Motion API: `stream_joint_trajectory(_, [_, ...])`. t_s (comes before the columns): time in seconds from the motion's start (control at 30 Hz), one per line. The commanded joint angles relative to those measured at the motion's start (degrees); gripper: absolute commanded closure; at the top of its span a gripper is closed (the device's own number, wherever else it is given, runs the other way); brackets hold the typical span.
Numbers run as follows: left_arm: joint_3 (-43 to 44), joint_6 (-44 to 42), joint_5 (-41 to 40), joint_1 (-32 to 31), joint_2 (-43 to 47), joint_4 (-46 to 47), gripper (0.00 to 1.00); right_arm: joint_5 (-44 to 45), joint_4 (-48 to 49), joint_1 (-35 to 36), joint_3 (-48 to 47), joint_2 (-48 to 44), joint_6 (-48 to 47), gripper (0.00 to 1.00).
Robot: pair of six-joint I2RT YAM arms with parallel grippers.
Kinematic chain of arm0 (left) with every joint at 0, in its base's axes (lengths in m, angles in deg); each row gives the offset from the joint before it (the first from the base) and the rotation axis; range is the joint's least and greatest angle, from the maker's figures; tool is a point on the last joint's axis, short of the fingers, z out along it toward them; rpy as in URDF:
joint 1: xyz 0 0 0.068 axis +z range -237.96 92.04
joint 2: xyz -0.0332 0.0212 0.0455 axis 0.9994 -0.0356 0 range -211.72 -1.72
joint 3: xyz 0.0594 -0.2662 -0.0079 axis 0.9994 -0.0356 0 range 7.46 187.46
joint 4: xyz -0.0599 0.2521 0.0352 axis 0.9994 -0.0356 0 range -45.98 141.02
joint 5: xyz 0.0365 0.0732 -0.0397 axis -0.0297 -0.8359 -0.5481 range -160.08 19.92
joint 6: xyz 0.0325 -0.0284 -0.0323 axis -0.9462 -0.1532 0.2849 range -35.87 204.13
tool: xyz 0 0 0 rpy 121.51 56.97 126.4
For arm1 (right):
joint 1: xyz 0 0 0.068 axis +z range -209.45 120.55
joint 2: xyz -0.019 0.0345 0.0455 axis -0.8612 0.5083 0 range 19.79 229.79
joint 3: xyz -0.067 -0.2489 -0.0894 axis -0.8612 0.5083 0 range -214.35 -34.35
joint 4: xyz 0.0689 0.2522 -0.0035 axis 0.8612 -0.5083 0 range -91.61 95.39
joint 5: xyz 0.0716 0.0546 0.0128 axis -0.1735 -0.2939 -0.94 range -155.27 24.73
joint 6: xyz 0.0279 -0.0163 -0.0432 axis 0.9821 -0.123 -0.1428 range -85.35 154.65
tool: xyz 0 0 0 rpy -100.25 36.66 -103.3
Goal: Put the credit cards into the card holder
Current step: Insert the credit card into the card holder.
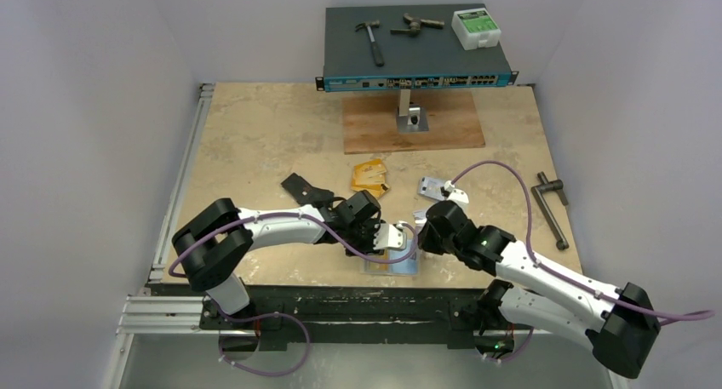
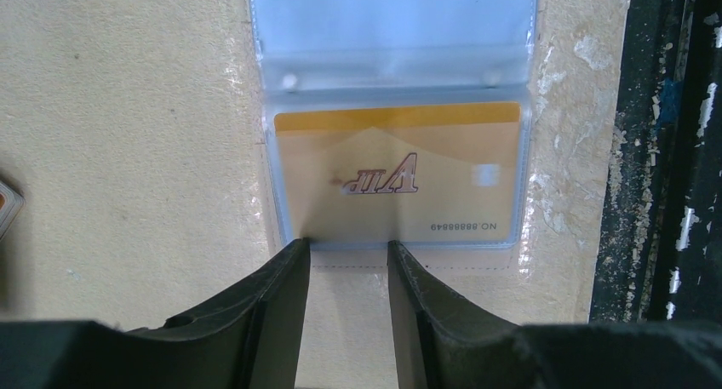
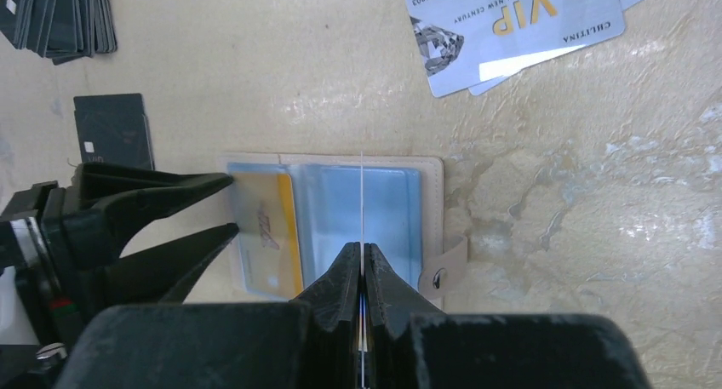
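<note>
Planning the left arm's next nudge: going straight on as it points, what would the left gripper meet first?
The left gripper would meet the card holder at once: its clear sleeve edge, with the orange-gold card inside. The tips seem right there, though contact is unclear.

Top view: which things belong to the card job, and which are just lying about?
Job: card holder, orange cards, silver cards, the card pinched in the right gripper.
Lying about: hammer, network switch, black wallet, wooden board, metal crank.
</note>
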Motion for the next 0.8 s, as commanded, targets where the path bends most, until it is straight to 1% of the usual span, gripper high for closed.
stream_joint_trajectory(0.0, [-0.9, -1.0, -0.6, -0.3, -0.1, 0.8, 0.62, 3.8, -4.7, -0.3, -2.6, -0.2, -2.5, 1.00])
stream_joint_trajectory(0.17, [-1.0, -1.0, -0.5, -0.3, 0.0, 0.8, 0.62, 2.6, -3.0, -0.3, -0.7, 0.1, -1.9, 1.00])
stream_joint_trajectory(0.47, [-0.7, -1.1, -0.6, -0.3, -0.1, 0.7, 0.62, 4.2, -4.4, -0.2, -0.9, 1.5, -2.6, 1.00])
stream_joint_trajectory(0.53, [-0.8, -1.0, -0.7, -0.3, -0.2, 0.7, 0.62, 5.8, -4.7, -0.2, -1.2, 2.4, -3.0, 1.00])
stream_joint_trajectory(0.63, [-0.8, -1.1, -0.6, -0.3, 0.0, 0.7, 0.62, 5.7, -4.7, -0.3, -1.5, 3.9, -3.2, 1.00])
stream_joint_trajectory(0.77, [-1.0, -1.2, -0.5, -0.3, 0.2, 0.8, 0.63, 5.0, -3.8, -0.2, -0.8, 3.3, -2.7, 1.00])
